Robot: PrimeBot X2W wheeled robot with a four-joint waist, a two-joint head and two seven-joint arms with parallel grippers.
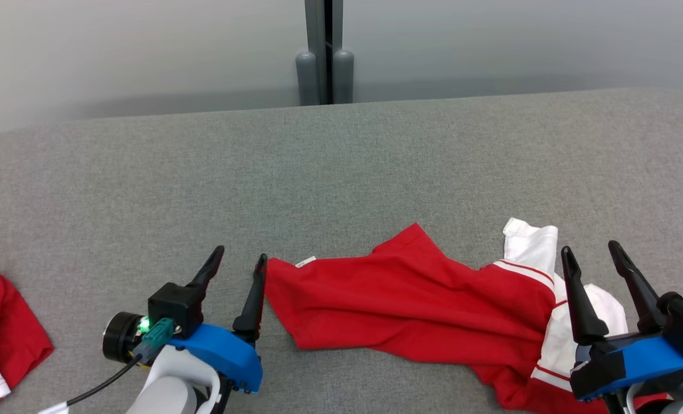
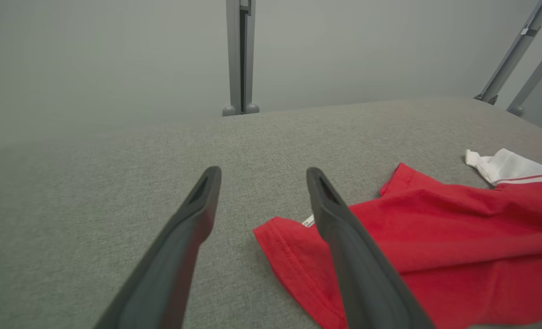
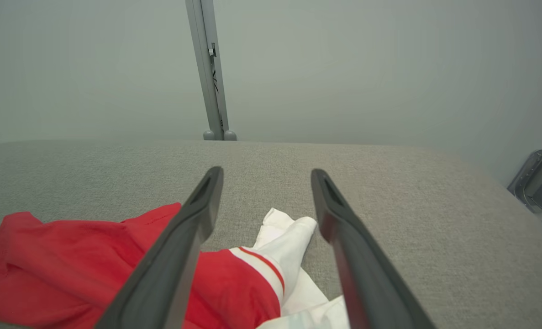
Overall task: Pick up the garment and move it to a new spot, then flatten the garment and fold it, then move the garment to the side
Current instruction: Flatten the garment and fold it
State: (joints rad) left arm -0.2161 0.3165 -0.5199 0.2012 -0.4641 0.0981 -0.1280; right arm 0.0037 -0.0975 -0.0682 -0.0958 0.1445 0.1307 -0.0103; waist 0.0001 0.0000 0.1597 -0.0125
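Observation:
The garment (image 1: 410, 305) is a red shirt with white, red-striped sleeve parts, lying crumpled on the grey cloth-covered table (image 1: 341, 172) at the front right. My left gripper (image 1: 240, 261) stands open just left of the shirt's left corner, its right finger almost touching the hem. In the left wrist view that gripper (image 2: 262, 172) has the red corner (image 2: 289, 246) under its right finger. My right gripper (image 1: 591, 250) is open above the white sleeve (image 1: 531, 241) at the garment's right end. Through the right wrist view its fingers (image 3: 266, 173) straddle the white sleeve (image 3: 289, 237), with nothing gripped.
Another red and white garment (image 1: 2, 333) lies at the table's front left edge. A grey post (image 1: 324, 52) stands behind the table's far edge against a pale wall. Grey frame legs (image 2: 517, 50) show past the table's right end.

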